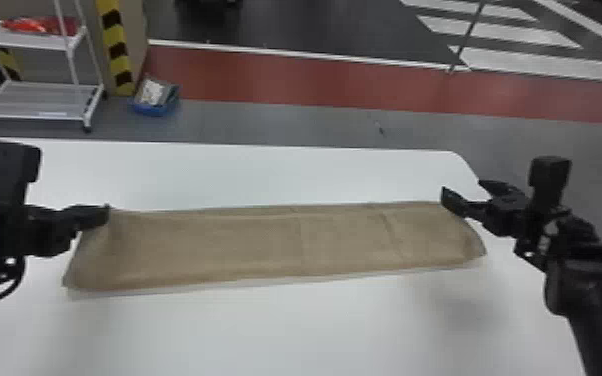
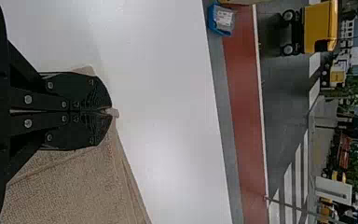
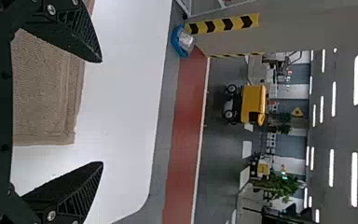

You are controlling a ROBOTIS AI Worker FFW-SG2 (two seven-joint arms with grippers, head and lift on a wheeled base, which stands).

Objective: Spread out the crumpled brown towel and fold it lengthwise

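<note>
Left end effector (image 1: pixel 105 213): brought in from the left edge and pointed inward, level with the towel's far left corner; its two flat black fingers are pressed together, with a bit of cloth pinched at their tips.
Right end effector (image 1: pixel 462 190): pointed inward near the far right corner; its two fingers are spread wide, with nothing gripped between them.
Finger shape: tapered tips and ribbed inner faces are seen in the right wrist view.
Brown towel (image 1: pixel 260 245): laid out across the table in one long, narrow strip, between the two end effectors.
Towel texture: a fine, grainy weave is shown, with a thicker hem along the edge; faint creases are left across the right half, and the right end is rounded.
Table (image 1: pixel 290 330): smooth, white and flat, with its far right corner rounded.
Beyond the table: one white wire-shelved cart (image 1: pixel 40 100) and one blue bin (image 1: pixel 155 106) are set on the floor, beside a yellow-and-black striped post (image 1: pixel 117 50).
Count: one towel, two end effectors, four fingers.
</note>
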